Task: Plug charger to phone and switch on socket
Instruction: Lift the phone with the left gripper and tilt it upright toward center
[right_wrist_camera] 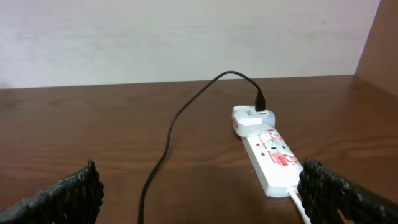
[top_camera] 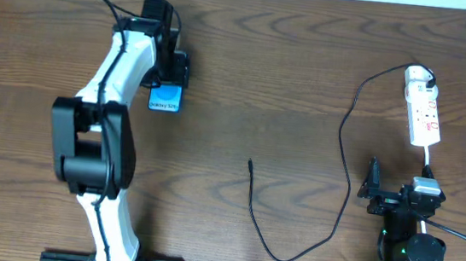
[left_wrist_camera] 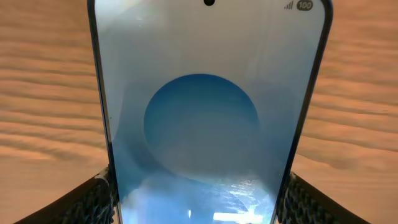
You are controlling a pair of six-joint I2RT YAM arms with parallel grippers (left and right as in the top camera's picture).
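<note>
The phone [top_camera: 165, 100] is held up off the table at the back left with its cyan screen up, and it fills the left wrist view [left_wrist_camera: 208, 118]. My left gripper [top_camera: 168, 77] is shut on the phone's middle, one finger against each long edge [left_wrist_camera: 199, 205]. The charger's black cable [top_camera: 347, 150] loops across the table. Its plug tip [top_camera: 251, 160] lies free mid-table. Its white adapter [top_camera: 418, 77] sits in the socket [top_camera: 426, 115], a white power strip at the right [right_wrist_camera: 273, 158]. My right gripper [top_camera: 397, 193] is open and empty, just in front of the socket [right_wrist_camera: 199, 199].
The cable [right_wrist_camera: 168, 143] runs along the wood to the left of my right gripper. The socket's white cord [top_camera: 429, 162] leads toward the right arm's base. A pale wall stands behind the table in the right wrist view.
</note>
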